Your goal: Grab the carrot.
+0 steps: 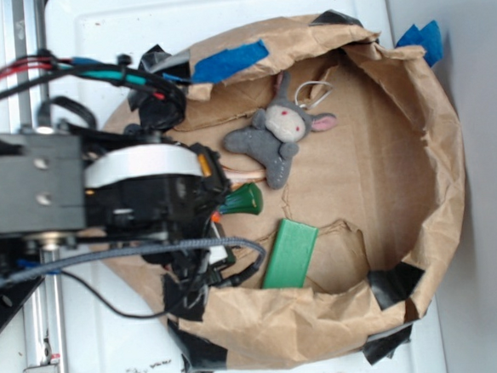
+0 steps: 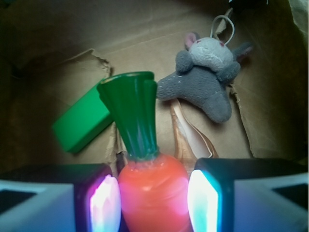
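The carrot (image 2: 152,188) fills the bottom middle of the wrist view, its orange body between my two lit fingers and its dark green fluted top pointing away from me. Both pads press against its sides, so my gripper (image 2: 153,203) is shut on it. In the exterior view only the carrot's green top (image 1: 241,201) sticks out to the right of the gripper (image 1: 219,197); the arm hides the orange body.
A grey plush bunny (image 1: 279,133) lies just beyond the carrot top, with a tan striped seashell (image 2: 190,137) beside it. A flat green block (image 1: 289,254) lies to the other side. All sit inside a crumpled brown paper bag with raised walls (image 1: 433,139).
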You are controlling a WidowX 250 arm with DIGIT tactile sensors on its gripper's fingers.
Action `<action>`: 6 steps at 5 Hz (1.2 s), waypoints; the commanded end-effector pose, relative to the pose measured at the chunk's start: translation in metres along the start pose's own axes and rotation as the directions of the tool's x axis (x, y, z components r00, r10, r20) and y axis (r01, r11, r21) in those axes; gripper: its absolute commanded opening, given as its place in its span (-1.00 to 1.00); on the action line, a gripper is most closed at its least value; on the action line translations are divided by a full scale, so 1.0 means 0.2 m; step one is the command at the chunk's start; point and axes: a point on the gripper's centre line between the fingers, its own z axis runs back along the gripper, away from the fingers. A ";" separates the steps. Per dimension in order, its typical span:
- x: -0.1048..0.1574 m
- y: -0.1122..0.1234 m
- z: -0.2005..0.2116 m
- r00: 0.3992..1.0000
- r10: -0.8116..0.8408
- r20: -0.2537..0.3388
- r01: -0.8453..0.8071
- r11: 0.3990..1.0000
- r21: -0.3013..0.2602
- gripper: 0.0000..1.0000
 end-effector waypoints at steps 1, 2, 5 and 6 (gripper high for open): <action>0.11 0.00 0.07 0.999 0.051 -0.002 -0.051 0.999 -0.016 -1.00; 0.22 -0.01 0.11 0.996 0.088 -0.024 -0.089 0.995 -0.036 -1.00; 0.30 -0.05 0.30 0.994 0.110 -0.025 -0.111 0.993 -0.045 -1.00; 0.34 -0.04 0.30 0.990 0.137 -0.016 -0.137 0.990 -0.045 -1.00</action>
